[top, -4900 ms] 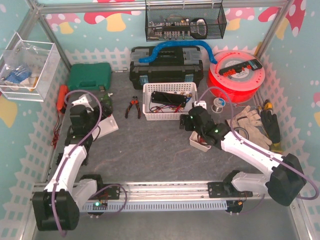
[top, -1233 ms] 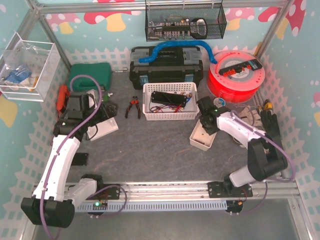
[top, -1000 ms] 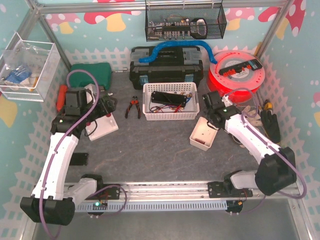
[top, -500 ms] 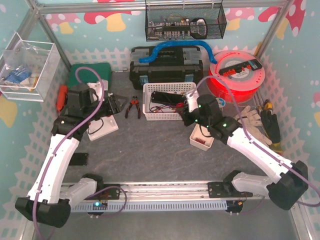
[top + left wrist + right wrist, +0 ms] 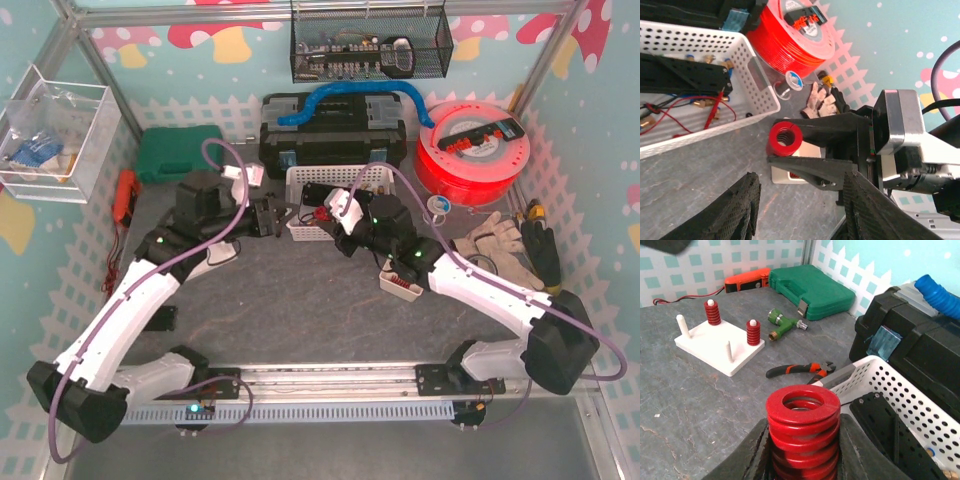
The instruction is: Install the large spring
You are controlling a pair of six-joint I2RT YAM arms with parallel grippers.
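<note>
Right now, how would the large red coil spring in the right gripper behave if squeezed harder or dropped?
The large red coil spring looks thick-wired and closely wound, so it is probably stiff in the right gripper. Its round body would likely roll if dropped sideways.

Robot lab/workshop cell: alu frame [image 5: 98,66], black toolbox [image 5: 330,138], green tool case [image 5: 178,152], pliers [image 5: 797,370], red filament spool [image 5: 470,152].

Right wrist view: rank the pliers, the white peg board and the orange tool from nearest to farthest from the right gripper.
1. Pliers, just ahead, near centre.
2. White peg board, farther off, to the left.
3. Orange tool, farthest, at the back.
</note>
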